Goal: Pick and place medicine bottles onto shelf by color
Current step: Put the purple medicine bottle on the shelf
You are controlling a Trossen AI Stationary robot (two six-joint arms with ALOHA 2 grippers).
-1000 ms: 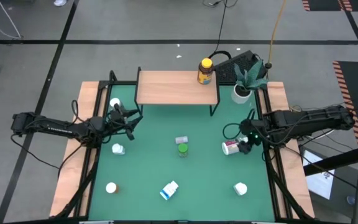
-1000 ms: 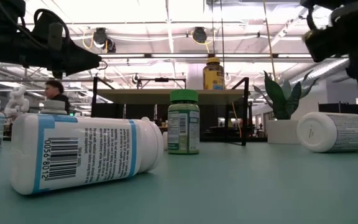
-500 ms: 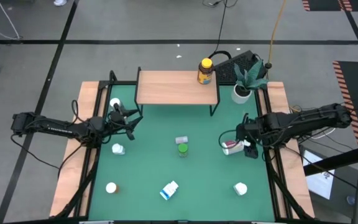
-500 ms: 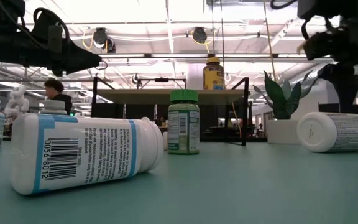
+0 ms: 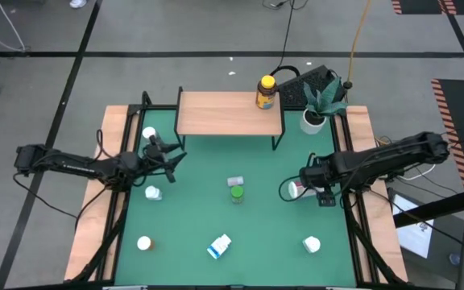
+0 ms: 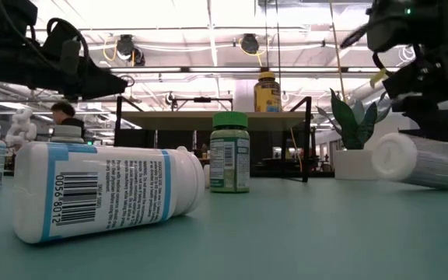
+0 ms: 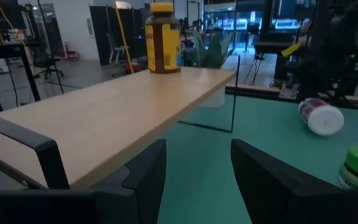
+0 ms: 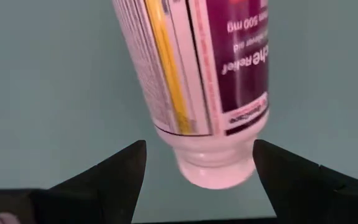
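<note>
A red-labelled white bottle (image 5: 297, 191) lies on its side on the green table at the right; it also shows in the right wrist view (image 8: 191, 74). My right gripper (image 5: 320, 184) is open and low over it, fingers pointing down, one on either side of the bottle's white end (image 8: 213, 165). My left gripper (image 5: 171, 153) is open and empty by the left legs of the shelf (image 5: 228, 113). An amber bottle with a yellow cap (image 5: 266, 92) stands on the shelf's right end. A green bottle (image 5: 237, 194) stands at mid-table. My right gripper has its two fingers (image 8: 110, 177) on either side of the lying bottle's white end (image 8: 213, 165), coming from above. I cannot tell whether they touch it. The bottle lies on the table.
White-capped bottles stand at the left (image 5: 149, 134), (image 5: 153, 192), (image 5: 144, 242) and near right (image 5: 311, 243). A blue-labelled bottle (image 5: 219, 246) lies near the front edge. A small bottle (image 5: 234, 182) sits behind the green one. A potted plant (image 5: 313, 121) stands by the shelf's right legs.
My right gripper has gone toward the table's left edge and down, until its open fingers stand around the red-labelled bottle. In the low view that bottle now lies at a slightly different angle than before.
</note>
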